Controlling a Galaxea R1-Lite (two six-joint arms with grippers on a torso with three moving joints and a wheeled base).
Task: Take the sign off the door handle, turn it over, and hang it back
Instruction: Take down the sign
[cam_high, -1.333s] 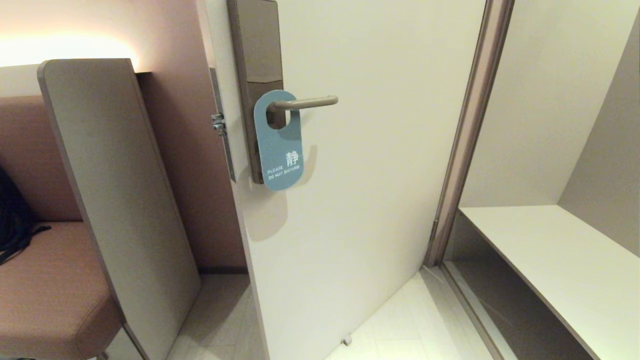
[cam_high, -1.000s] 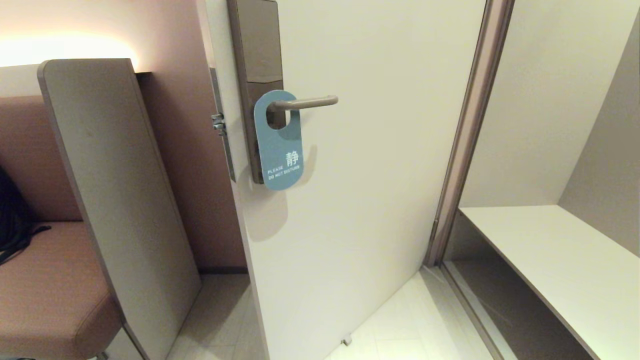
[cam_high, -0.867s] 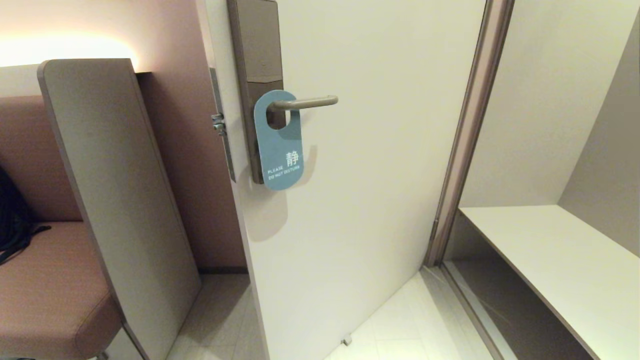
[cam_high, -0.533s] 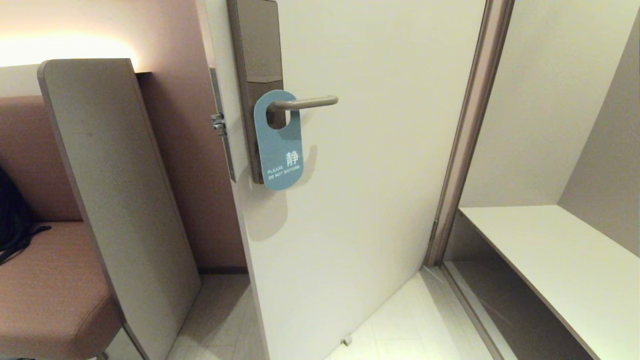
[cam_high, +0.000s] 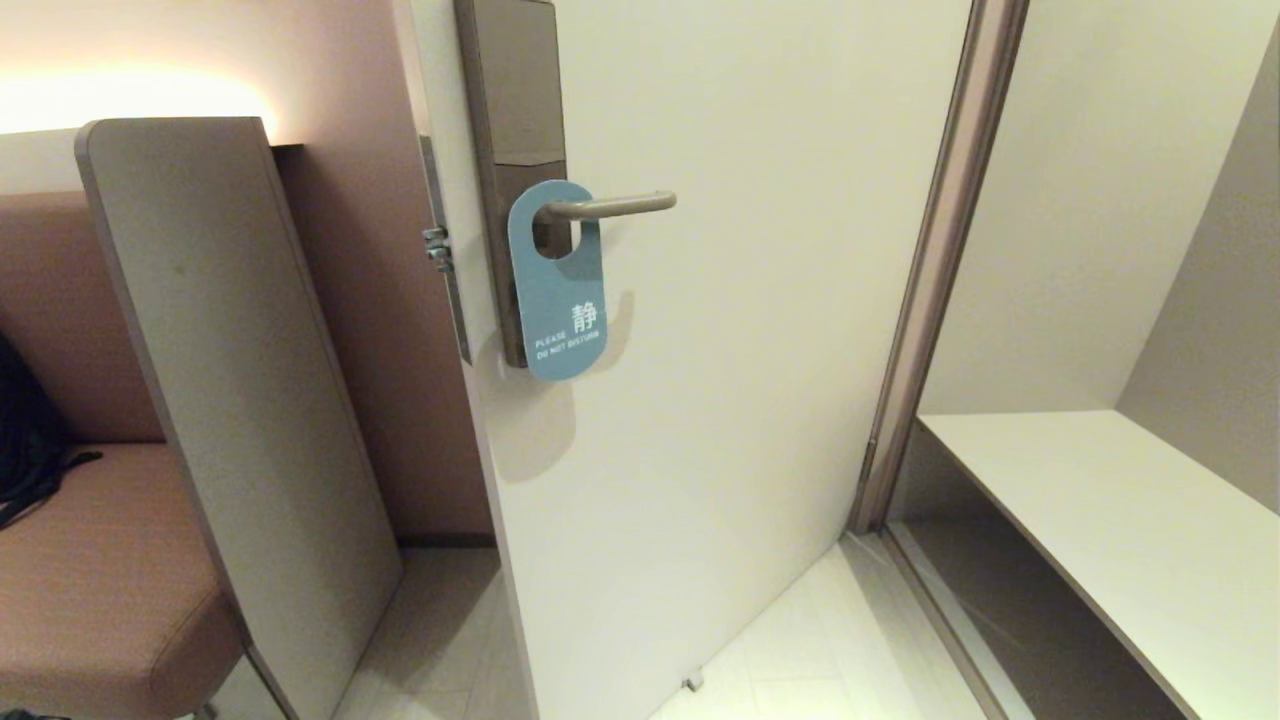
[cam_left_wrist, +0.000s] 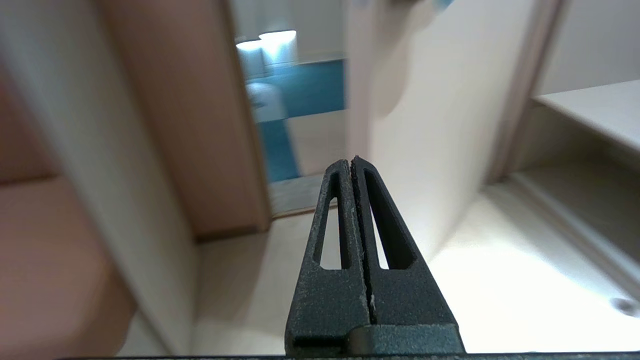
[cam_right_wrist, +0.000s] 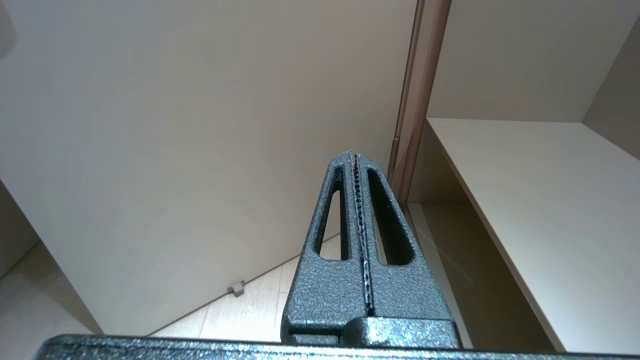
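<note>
A small room with pale floor tiles (cam_high: 800, 660) is seen, with a white door (cam_high: 760, 330) standing ajar beside a brown-grey door frame (cam_high: 935, 270). To the right of the frame a white bench (cam_high: 1120, 520) is built into an alcove; to the left a pinkish upholstered seat (cam_high: 90, 570) is set behind a grey partition panel (cam_high: 230, 380). On the door, near its latch edge, a tall brownish-grey lock plate (cam_high: 512, 100) is mounted, and the door handle (cam_high: 612, 205) is carried level across it. The sign (cam_high: 557, 285) is hung on the handle through its round hole, close against the lock plate, with the blue face and its white DO NOT DISTURB lettering turned outward.

Only a sliver of the left arm is seen from the head camera. The left gripper (cam_left_wrist: 352, 161) is pressed fully together and nothing is held; it is pointed toward the lower edge of the door. The right gripper (cam_right_wrist: 352, 155) is likewise closed on nothing, aimed at the door's bottom corner near the frame; a small door stop (cam_right_wrist: 236, 287) is fixed partway along the bottom edge.
</note>
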